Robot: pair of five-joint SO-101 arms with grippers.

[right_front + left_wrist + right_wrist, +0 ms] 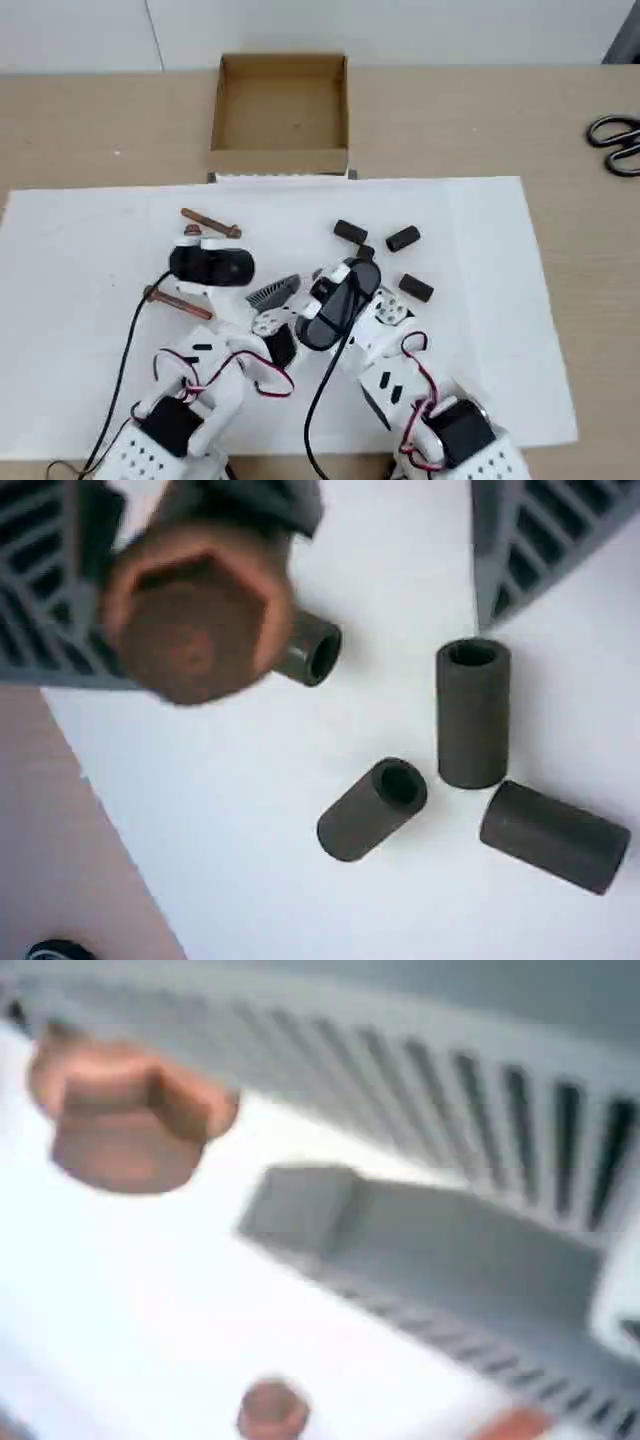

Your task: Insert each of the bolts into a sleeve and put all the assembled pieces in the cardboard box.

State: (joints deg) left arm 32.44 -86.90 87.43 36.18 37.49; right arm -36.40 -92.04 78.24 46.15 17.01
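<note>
In the left wrist view a copper bolt [195, 610] hangs head-on above the paper, against one finger [45, 580] of my left gripper [300, 655], which is open with a wide gap. A dark sleeve [310, 652] lies just past the bolt, and three more sleeves [473, 710] lie beyond. The right wrist view has the same kind of bolt head [130, 1110] beside my right gripper [300, 1160]. In the high view both arms meet mid-paper [275, 300]. Three bolts [210, 222] [180, 302] and loose sleeves [403, 238] lie around them. The cardboard box [280, 110] is empty.
White paper [90, 300] covers the near table. Scissors [615, 140] lie on bare wood at the far right. Black camera cables [130, 340] trail across the paper toward the arm bases. Free room is on the paper's left and right sides.
</note>
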